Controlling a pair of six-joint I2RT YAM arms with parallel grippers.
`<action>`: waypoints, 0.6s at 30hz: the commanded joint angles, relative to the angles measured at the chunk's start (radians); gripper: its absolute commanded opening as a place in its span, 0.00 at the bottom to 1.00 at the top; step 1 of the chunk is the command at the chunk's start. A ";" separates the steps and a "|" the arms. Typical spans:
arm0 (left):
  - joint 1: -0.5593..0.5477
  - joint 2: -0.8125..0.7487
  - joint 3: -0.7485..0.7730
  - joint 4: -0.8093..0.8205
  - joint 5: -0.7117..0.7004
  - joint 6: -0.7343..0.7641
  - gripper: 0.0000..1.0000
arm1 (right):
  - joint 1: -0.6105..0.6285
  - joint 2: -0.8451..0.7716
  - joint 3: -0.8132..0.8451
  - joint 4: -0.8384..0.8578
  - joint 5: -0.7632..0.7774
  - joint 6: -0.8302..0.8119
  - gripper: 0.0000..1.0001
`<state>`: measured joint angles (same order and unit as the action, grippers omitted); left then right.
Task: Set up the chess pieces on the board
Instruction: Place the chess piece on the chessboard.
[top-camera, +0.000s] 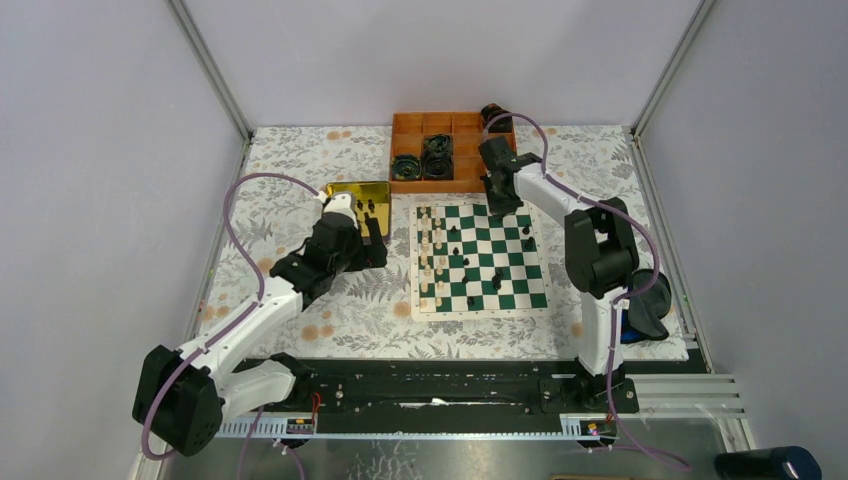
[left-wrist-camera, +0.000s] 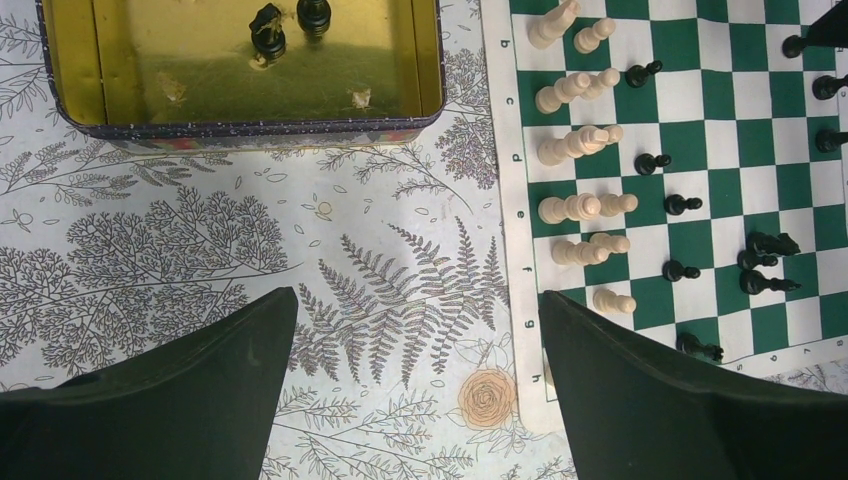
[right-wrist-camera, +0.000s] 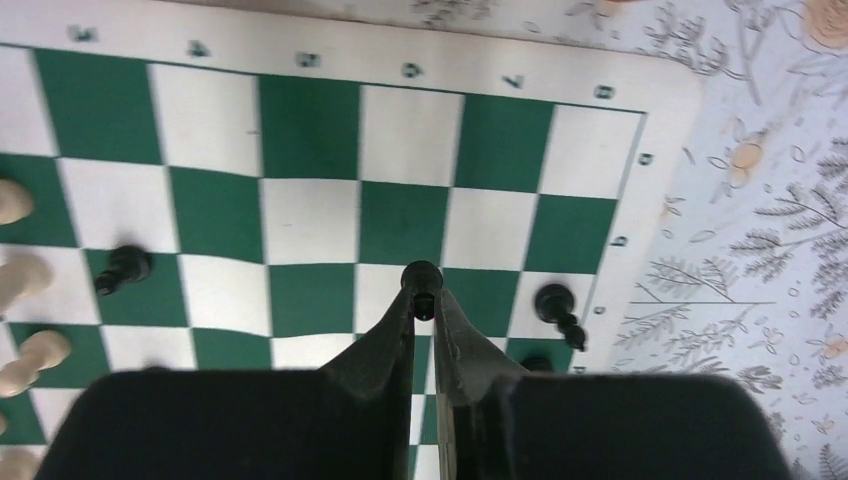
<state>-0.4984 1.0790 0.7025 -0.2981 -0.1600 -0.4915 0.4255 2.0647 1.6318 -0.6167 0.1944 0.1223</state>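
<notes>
The board (top-camera: 480, 313) of green and white squares lies in the middle of the table. Cream-white chess pieces (top-camera: 432, 255) stand in two columns along its left side, and black ones (top-camera: 497, 280) are scattered over the middle and right. My right gripper (top-camera: 497, 206) hangs over the board's far edge, shut on a black pawn (right-wrist-camera: 421, 277) by its head. Another black pawn (right-wrist-camera: 556, 305) stands just to its right. My left gripper (left-wrist-camera: 418, 295) is open over the cloth, left of the board (left-wrist-camera: 505, 150). Two black pieces (left-wrist-camera: 268, 28) stand in the yellow tin (left-wrist-camera: 260, 128).
An orange compartment tray (top-camera: 410, 122) with dark cable rolls (top-camera: 436, 155) stands behind the board. The yellow tin (top-camera: 345, 190) sits at the board's far left corner, just beyond my left gripper (top-camera: 372, 240). Grey walls close in the flowered cloth on three sides.
</notes>
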 joint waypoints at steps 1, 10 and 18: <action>-0.005 0.013 0.030 0.058 -0.015 0.025 0.99 | -0.032 -0.060 -0.015 -0.006 0.025 0.008 0.02; -0.005 0.024 0.037 0.058 -0.012 0.030 0.99 | -0.071 -0.040 -0.036 0.008 0.017 0.010 0.03; -0.005 0.024 0.040 0.050 -0.014 0.034 0.99 | -0.085 -0.010 -0.027 0.020 0.004 0.013 0.03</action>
<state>-0.4984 1.1011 0.7082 -0.2977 -0.1600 -0.4782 0.3531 2.0647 1.5940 -0.6151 0.1978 0.1280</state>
